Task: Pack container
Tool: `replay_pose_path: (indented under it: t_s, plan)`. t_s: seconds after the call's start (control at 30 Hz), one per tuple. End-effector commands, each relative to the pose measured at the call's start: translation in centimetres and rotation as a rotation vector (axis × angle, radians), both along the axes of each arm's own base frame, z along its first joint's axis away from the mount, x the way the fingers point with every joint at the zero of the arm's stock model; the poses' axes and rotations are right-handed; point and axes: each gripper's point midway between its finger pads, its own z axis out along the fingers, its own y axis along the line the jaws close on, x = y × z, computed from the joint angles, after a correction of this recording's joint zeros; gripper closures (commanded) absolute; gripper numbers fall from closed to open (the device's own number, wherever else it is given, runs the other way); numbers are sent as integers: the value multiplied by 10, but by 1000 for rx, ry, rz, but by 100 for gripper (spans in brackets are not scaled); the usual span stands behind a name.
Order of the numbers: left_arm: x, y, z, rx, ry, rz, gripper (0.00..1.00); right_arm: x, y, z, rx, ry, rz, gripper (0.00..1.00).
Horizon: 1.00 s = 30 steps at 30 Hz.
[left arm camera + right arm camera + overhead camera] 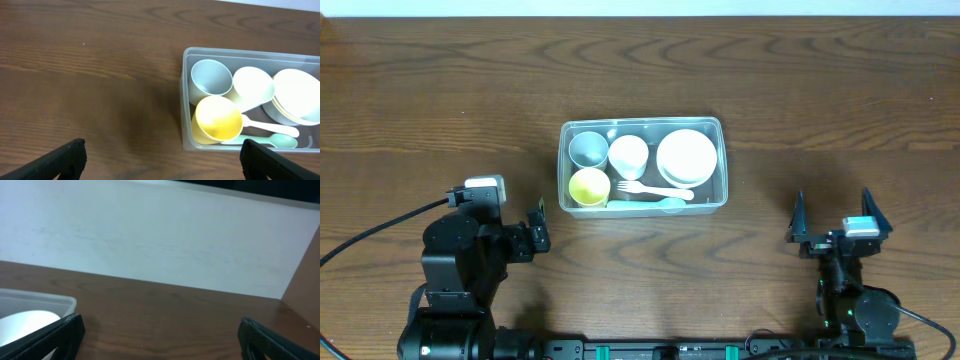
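The clear plastic container (720, 130) stands at the middle of the table. It holds a grey-blue cup (587, 149), a white cup (628, 154), a yellow cup (589, 186), a white bowl (686, 156), a white fork (653, 190) and a pale green spoon (650, 205). The left wrist view shows the container (186, 100) with the yellow cup (217, 119) at its near corner. My left gripper (539, 230) is open and empty, left of and below the container. My right gripper (834, 222) is open and empty, to the container's lower right. A corner of the container (45, 302) shows in the right wrist view.
The brown wooden table (820, 80) runs under everything. A black cable (380, 225) runs from the left arm toward the left edge. A white wall (150, 235) stands beyond the table in the right wrist view.
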Motion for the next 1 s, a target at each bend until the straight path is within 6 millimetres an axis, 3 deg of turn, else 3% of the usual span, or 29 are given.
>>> replay_pose_path:
  t_s: [0.0, 0.2, 0.97]
  plan:
    - [0, 1, -2, -3, 4, 9, 2, 3, 0, -14, -19, 5, 5, 1]
    - [0, 1, -2, -3, 4, 9, 2, 3, -1, -53, 20, 166, 8, 1]
    - [0, 1, -2, -3, 4, 9, 2, 3, -1, -53, 34, 166, 8, 1]
